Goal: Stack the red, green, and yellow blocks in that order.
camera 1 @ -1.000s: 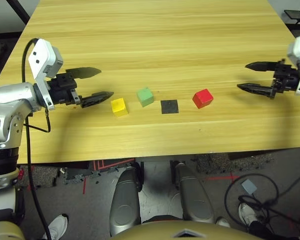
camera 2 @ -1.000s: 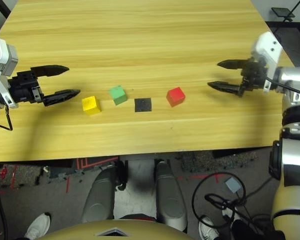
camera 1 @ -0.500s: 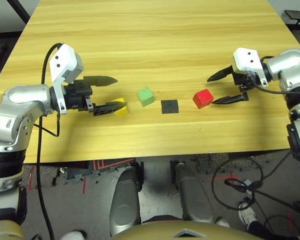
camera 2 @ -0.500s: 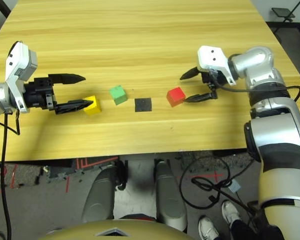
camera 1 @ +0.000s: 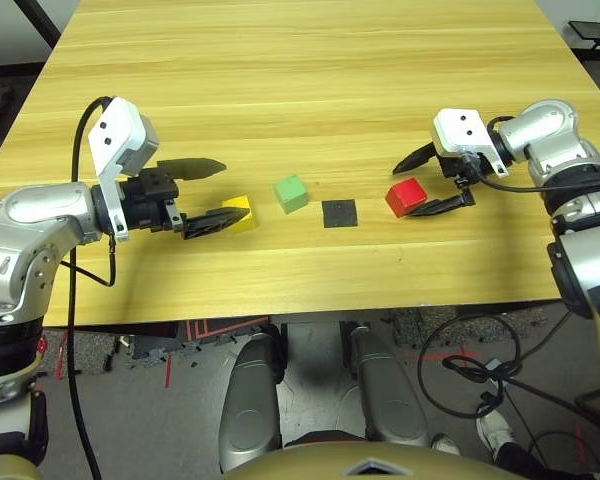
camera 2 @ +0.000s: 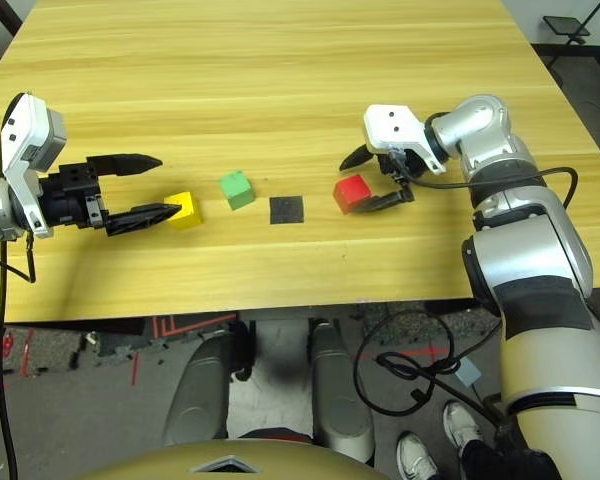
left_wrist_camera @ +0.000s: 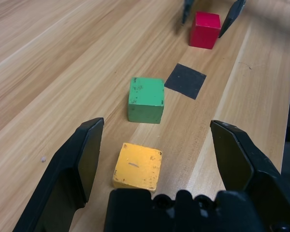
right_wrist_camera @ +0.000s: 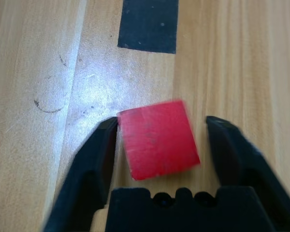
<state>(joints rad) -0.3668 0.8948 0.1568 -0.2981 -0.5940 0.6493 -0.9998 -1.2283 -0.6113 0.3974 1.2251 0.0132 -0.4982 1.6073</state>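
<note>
Both arms reach inward — right gripper [right_wrist_camera: 157, 145] fingers apart around red block [right_wrist_camera: 158, 139], left gripper [left_wrist_camera: 154, 159] fingers apart above yellow block [left_wrist_camera: 137, 166].

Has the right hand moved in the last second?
Yes. The right hand has come in from the table's right side toward the red block, which sits where it was beside the black patch; its open fingers now flank the block.

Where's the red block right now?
In the left eye view the red block sits on the table toward the robot's right, just right of the black square patch, between the open fingers of the right gripper.
</note>
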